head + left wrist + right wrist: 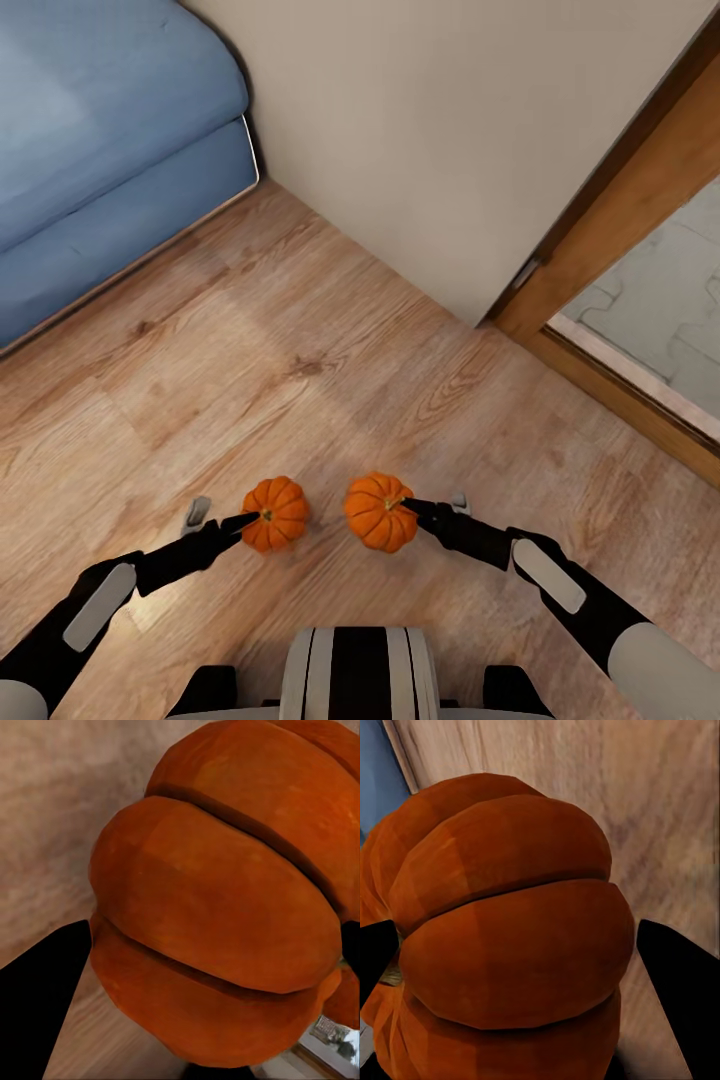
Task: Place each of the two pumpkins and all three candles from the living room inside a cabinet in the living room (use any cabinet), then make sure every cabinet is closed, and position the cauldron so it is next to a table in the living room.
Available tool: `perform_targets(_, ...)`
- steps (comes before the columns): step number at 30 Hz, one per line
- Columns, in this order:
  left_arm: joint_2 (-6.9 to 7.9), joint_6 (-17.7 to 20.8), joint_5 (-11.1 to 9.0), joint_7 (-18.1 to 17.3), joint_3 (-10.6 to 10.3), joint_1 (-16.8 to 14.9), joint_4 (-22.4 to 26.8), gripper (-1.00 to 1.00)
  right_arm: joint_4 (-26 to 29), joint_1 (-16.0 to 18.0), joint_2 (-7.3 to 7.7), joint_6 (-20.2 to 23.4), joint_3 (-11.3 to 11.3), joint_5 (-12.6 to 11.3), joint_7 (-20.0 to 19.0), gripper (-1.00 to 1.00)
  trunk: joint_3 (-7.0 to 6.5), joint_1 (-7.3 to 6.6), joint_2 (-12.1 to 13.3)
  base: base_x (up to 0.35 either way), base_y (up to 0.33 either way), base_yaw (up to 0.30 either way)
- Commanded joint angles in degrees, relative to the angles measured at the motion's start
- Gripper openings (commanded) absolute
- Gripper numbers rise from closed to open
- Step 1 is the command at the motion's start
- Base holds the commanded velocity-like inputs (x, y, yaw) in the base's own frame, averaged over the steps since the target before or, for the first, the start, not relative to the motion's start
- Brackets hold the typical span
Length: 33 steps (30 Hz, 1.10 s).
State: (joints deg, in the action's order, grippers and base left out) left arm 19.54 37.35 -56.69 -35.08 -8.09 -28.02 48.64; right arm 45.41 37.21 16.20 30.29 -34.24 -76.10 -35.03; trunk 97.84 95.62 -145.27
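At lower centre, one pumpkin (pixel 275 513) is gripped by the left gripper (pixel 252 519), the other pumpkin (pixel 380 512) by the right gripper (pixel 412 508); both should be kept level while carried to a cabinet.

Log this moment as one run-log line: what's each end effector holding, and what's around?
left end effector: shut on left pumpkin | right end effector: shut on right pumpkin | surroundings: wood floor, blue sofa, doorway
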Motion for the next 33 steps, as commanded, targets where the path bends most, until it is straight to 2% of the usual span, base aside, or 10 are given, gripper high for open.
perform_targets(1, 0.05, 0.4, -0.8, 0.0, 0.2, 0.0, -0.1, -1.00, -0.3, 0.1, 0.05, 0.2, -0.2, -0.6, 0.0, -1.00, 0.03, -0.01, 0.0, 0.000, 0.000, 0.000)
perform_targets(4, 0.06, 0.4, -1.7, 0.0, 1.1, 0.0, -0.2, -1.00, -1.4, 0.1, 0.06, 0.2, -0.2, -0.6, 0.0, -1.00, 0.03, -0.01, 0.0, 0.000, 0.000, 0.000)
perform_targets(27, 0.06, 0.4, -1.8, 0.0, 1.2, 0.0, -0.2, -1.00, -2.1, 0.1, 0.06, 0.2, -0.2, -0.6, -0.4, -1.00, 0.03, -0.01, 0.0, 0.000, 0.000, 0.000)
perform_targets(33, 0.06, 0.4, -1.8, 0.0, 1.1, 0.0, -0.1, -1.00, -2.1, 0.1, 0.07, 0.2, -0.2, -0.6, -0.7, -1.00, -1.30, -0.16, 0.1, 0.000, 0.000, 0.000)
